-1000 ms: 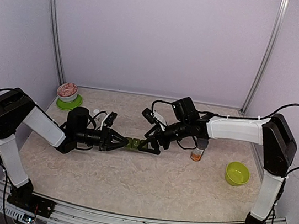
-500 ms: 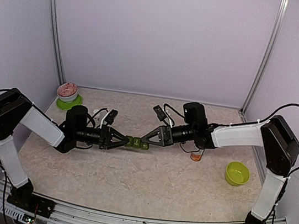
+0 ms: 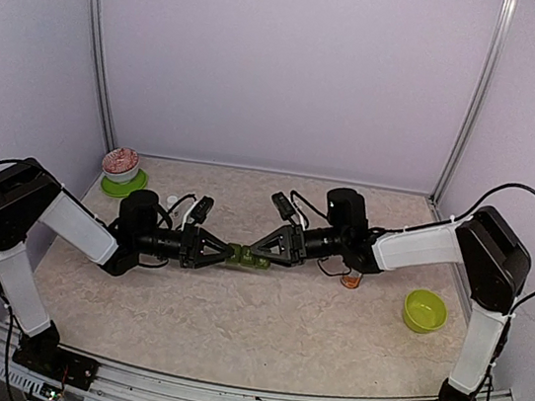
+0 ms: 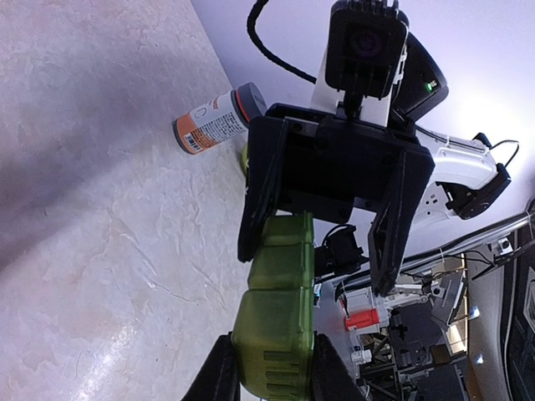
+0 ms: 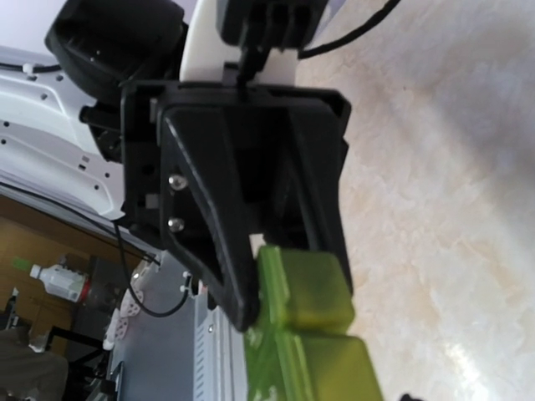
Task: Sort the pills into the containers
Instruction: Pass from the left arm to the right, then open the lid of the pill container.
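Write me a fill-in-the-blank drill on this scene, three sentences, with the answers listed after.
1. The left end effector is shut on one end of the ___ pill box, whose other end sits between the open fingers of the right end effector.
2. The orange pill bottle stands on its ___.
3. The lime bowl stands beside the ___ arm.
Answers: green; base; right

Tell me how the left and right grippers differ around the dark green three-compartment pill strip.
The left gripper is shut on one end of the dark green three-compartment pill strip; the right gripper is open, its fingers straddling the other end with a gap. The left gripper reaches in from the left, the right gripper from the right. Both are black, two-fingered and aimed at the strip.
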Action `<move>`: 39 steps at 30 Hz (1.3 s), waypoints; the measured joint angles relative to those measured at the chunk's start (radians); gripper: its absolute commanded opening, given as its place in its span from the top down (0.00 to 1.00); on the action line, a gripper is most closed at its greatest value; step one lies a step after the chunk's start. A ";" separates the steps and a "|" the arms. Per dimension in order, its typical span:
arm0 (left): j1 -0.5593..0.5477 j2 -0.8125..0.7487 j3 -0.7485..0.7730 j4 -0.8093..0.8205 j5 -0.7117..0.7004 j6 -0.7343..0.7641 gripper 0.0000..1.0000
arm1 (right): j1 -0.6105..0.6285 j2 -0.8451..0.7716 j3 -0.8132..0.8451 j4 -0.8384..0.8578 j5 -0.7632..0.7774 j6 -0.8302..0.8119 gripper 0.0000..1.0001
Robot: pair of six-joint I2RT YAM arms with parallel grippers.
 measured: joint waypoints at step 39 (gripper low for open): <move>-0.035 -0.240 -0.100 -0.125 -0.193 0.503 0.01 | 0.012 -0.005 -0.063 0.023 -0.059 0.115 0.90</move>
